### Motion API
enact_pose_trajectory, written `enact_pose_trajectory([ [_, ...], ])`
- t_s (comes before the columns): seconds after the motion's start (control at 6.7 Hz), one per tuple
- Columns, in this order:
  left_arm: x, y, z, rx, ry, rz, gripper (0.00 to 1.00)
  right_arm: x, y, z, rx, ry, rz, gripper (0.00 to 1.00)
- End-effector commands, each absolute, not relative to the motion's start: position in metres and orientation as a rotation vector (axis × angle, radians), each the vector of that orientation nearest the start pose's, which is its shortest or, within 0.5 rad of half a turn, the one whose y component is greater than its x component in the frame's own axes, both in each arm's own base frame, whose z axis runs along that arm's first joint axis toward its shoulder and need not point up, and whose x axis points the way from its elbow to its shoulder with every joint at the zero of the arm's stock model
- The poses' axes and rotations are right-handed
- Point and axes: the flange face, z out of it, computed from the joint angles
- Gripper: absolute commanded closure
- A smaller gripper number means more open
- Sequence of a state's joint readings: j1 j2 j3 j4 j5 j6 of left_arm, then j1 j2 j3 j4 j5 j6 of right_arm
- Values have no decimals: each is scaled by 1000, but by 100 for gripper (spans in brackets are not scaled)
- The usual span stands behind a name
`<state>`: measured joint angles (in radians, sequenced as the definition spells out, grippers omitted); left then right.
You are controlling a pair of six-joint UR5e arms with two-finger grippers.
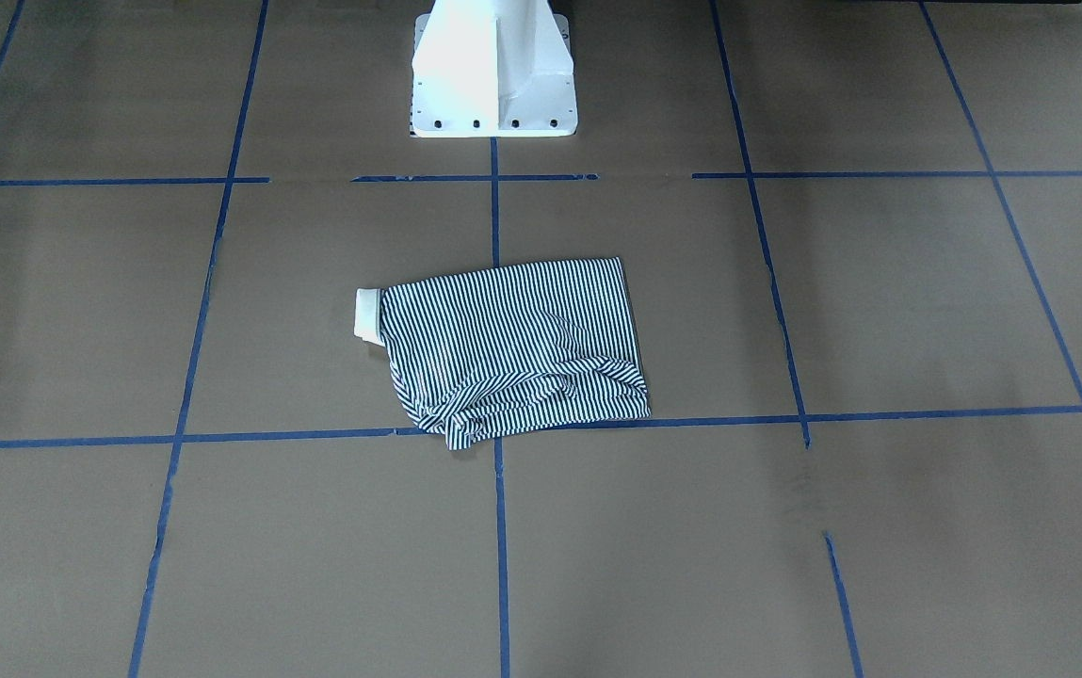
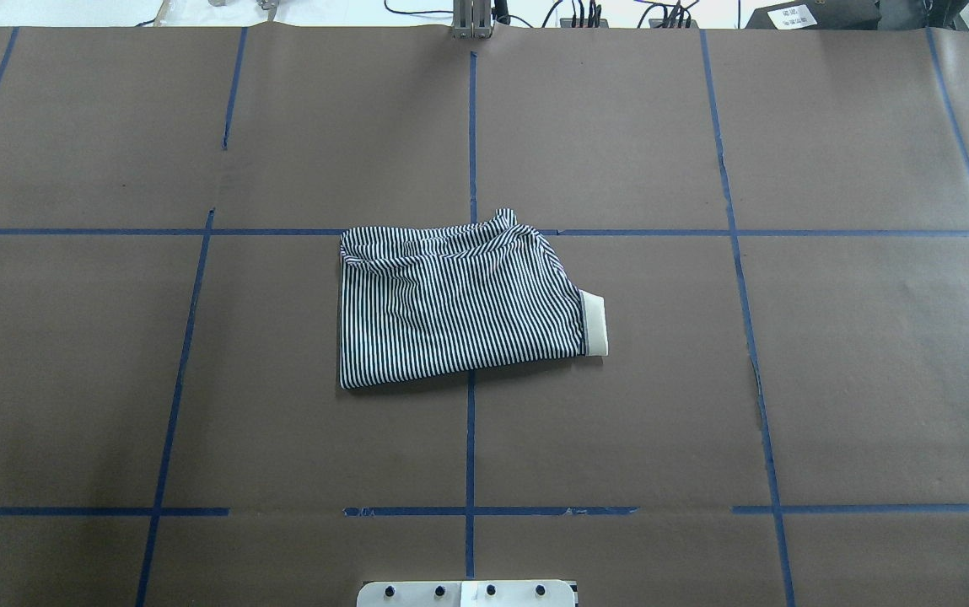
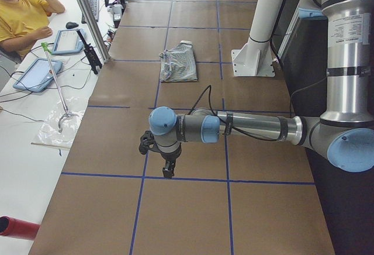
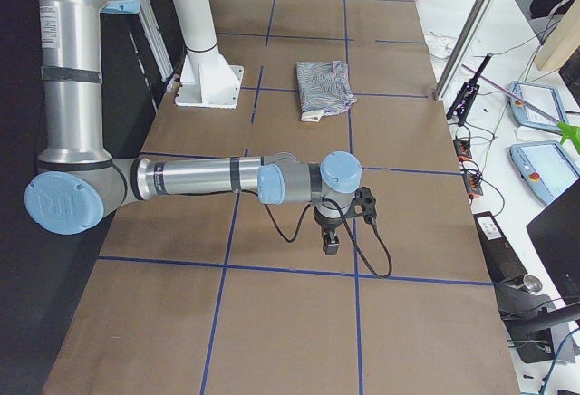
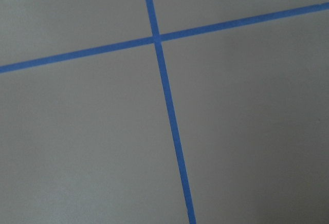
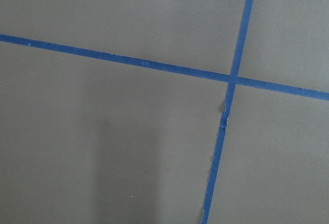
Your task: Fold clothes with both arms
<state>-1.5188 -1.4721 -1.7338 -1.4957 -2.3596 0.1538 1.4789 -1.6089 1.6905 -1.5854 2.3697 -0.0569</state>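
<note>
Distance tells the story. Far to the left of the pedestal (image 1: 493,85), the left gripper (image 3: 167,172) hangs well above brown paper (image 3: 193,214). I cannot tell how far its fingers part, though nothing dangles from it. Straight before the pedestal lies the polo shirt (image 2: 459,303), folded into a compact rectangle, its cream collar (image 2: 594,322) poking toward the pedestal's right. Far out on that side the right gripper (image 4: 332,245) mirrors the left, its opening equally unreadable. Both sit clear, I'd judge, because folding looks finished.
</note>
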Motion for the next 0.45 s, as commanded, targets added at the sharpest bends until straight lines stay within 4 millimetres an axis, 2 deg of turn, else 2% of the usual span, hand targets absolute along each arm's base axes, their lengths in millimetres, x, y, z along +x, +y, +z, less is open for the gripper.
enact_pose_trajectory([
  [0.0,-42,-445,631,-7,792,168,0,20,-476,626,37,-773,-162,0],
  [0.3,-42,-443,621,-24,793,161,0,21,-472,631,30,-764,-159,0],
])
